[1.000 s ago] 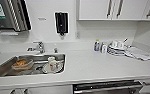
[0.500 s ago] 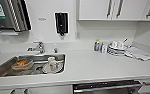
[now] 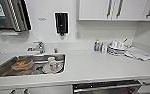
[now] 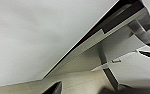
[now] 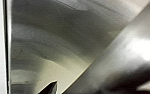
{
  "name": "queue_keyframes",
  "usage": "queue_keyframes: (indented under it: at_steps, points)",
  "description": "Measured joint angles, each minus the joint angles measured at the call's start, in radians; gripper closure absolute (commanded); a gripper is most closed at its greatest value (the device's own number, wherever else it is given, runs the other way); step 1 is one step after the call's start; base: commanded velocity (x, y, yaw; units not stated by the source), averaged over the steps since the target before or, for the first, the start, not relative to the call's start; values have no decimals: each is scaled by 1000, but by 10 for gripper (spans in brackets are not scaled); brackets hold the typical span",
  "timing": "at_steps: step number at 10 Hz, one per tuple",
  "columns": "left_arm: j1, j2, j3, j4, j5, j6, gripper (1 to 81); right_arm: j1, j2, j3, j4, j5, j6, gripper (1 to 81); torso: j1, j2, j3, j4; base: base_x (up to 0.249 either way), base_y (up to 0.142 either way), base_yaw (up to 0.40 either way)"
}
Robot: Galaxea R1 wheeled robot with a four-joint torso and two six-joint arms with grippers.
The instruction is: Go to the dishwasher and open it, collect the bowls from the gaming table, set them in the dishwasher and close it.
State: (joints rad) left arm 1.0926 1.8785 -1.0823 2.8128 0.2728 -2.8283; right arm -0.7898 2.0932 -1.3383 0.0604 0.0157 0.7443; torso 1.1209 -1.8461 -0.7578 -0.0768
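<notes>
The robot faces a white countertop (image 3: 91, 67) with a steel sink (image 3: 6, 71) set into its left part, holding a plastic container (image 3: 22, 64), a plate and a cup (image 3: 51, 62). A faucet (image 3: 39, 47) stands behind the sink, and a dark soap dispenser (image 3: 61, 23) hangs on the wall above. To the right, far back on the counter, a small bottle (image 3: 97, 45) stands beside stacked dishes (image 3: 117, 47) and a cloth (image 3: 138, 53). The dishwasher (image 3: 107, 87) sits under the near counter edge, right of centre; its brushed steel front (image 5: 66, 45) shows very close in the right wrist view. Whether either gripper is spread or pressed together cannot be told.
</notes>
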Motion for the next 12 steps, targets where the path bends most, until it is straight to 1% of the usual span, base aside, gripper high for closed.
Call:
queue_keyframes:
  at_steps: [2,3,7,12]
  points:
    - [-5,6,-1,0,6,0,10,14,24,-27,0,0,0,10,0,0,0,0,-71,0,0]
    - [7,4,-1,0,1,0,10,5,21,-27,0,-8,0,10,0,0,0,0,-75,0,0]
    - [5,6,-1,0,1,0,10,-15,20,-25,2,-51,7,10,0,-1,0,0,-76,0,0]
    - [-2,10,-1,0,3,0,10,-33,59,-82,2,-67,6,10,-1,-2,0,0,-81,0,0]
